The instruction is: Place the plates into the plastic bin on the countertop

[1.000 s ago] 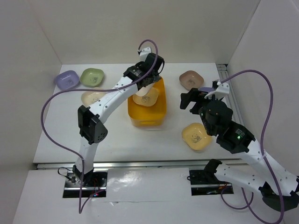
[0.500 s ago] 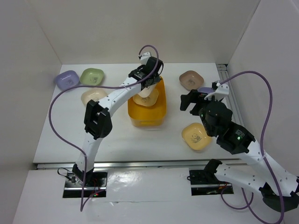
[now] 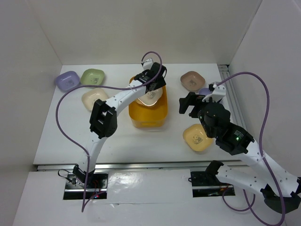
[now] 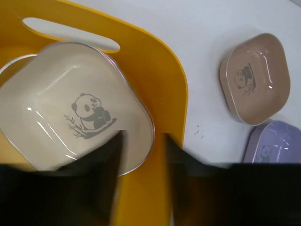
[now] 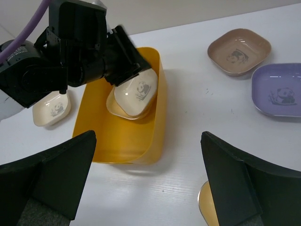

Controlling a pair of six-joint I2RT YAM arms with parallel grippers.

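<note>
The yellow plastic bin point(image 3: 148, 120) stands mid-countertop. My left gripper point(image 3: 153, 86) hangs over its far end, jaws apart, astride the rim of a cream panda plate point(image 4: 75, 110) that leans on another plate point(image 5: 117, 112) inside the bin point(image 4: 164, 84). In the left wrist view the left gripper point(image 4: 142, 141) has its blurred fingers clear of that rim on both sides. My right gripper point(image 3: 189, 103) stands wide open and empty right of the bin; the right wrist view has it point(image 5: 148, 174) above bare countertop.
Loose plates lie about: lilac point(image 3: 67, 80), green point(image 3: 92, 77) and cream point(image 3: 94, 98) at the far left, brown point(image 3: 192, 80) and lilac point(image 3: 205, 91) at the far right, pale yellow point(image 3: 196, 136) under the right arm. White walls enclose the countertop.
The left gripper lowered the cream plate into the bin's far end and its jaws have come apart from it. The right gripper edged slightly left.
</note>
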